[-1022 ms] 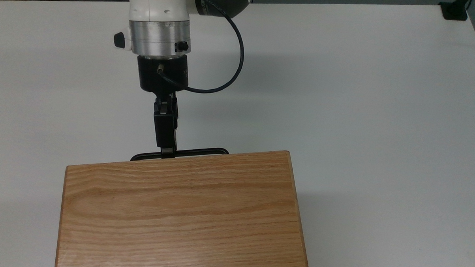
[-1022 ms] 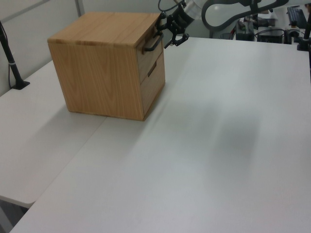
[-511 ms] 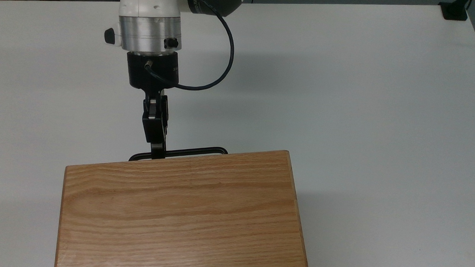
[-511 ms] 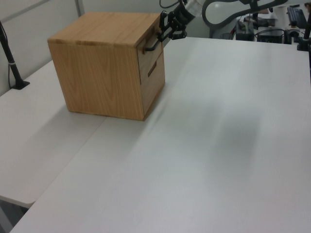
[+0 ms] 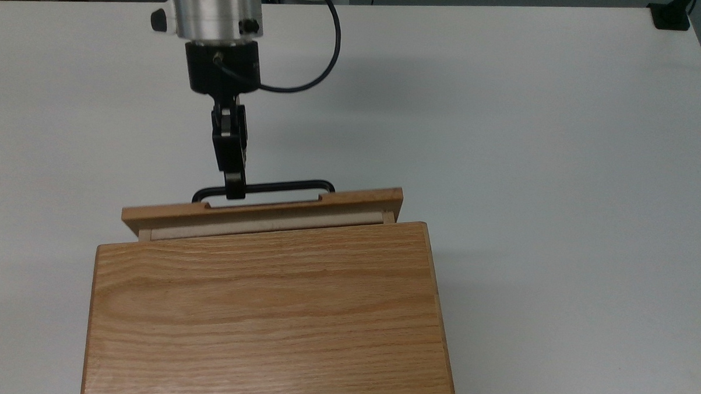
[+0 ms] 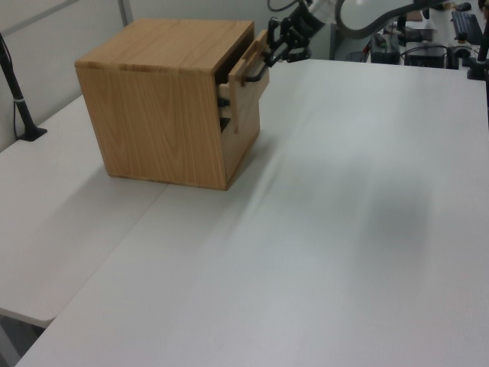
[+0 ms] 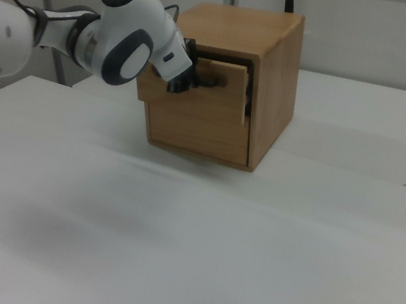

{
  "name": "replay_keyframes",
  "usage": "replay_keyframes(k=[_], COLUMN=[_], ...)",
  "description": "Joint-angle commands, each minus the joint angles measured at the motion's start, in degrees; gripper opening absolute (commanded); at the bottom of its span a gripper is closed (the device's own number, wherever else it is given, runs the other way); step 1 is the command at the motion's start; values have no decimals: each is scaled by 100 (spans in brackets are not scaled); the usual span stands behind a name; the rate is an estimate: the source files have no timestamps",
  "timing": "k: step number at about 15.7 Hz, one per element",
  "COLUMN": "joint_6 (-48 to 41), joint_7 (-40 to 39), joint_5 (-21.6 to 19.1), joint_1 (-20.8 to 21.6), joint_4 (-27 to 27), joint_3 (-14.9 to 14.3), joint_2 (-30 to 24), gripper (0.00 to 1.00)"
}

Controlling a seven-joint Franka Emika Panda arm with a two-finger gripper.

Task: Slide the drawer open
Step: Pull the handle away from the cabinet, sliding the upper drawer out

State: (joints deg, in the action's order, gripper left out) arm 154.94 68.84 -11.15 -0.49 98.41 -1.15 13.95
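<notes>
The drawer (image 5: 262, 208) stands partly pulled out of the top of the oak cabinet (image 5: 265, 310), with a strip of its pale wood inside showing behind the oak front panel. My gripper (image 5: 234, 191) is shut on the black bar handle (image 5: 286, 187), left of the bar's middle in the top view. In the left view, the drawer front (image 6: 248, 88) juts from the cabinet (image 6: 160, 99) with the gripper (image 6: 269, 65) at its handle. In the right view, the arm covers part of the drawer front (image 7: 210, 103), and the gripper (image 7: 186, 82) sits at the handle.
The cabinet stands on a white table (image 5: 533, 139) with broad bare room around the arm. A second, closed drawer front (image 7: 205, 137) lies below the open one. A black clamp (image 5: 670, 16) sits at the table's far corner, and a black pole (image 6: 19, 99) stands beside the cabinet.
The arm has drawn back toward the top view's top with the handle held. The drawer, flush with the cabinet before, has slid out a short way.
</notes>
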Motion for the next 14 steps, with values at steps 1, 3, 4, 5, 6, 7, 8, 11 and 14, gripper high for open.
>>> replay_keyframes(k=[1,3,4,5,6,7,8,11,14], joint_6=[1,-199,-453,-708,-981,-1270,-1526,-2282,-2670], joint_7=[-1098,-1643,-1915,-2170,-2364,-2540,-2673,-3077,-3271], joint_5=[-579,-992,-1212,-1388,-1503,-1547,-1548,-1557,-1548], joint_1=[128,119,119,119,119,119,119,111,84], joint_4=[1363,1637,1664,1682,1691,1734,1787,1928,1910], joint_3=[-17,-43,-113,-200,-279,-376,-464,-596,-605], joint_2=[-1164,-1498,-1613,-1745,-1877,-2009,-2166,-2475,-2502], gripper=[1,1,1,1,2,2,2,2,12])
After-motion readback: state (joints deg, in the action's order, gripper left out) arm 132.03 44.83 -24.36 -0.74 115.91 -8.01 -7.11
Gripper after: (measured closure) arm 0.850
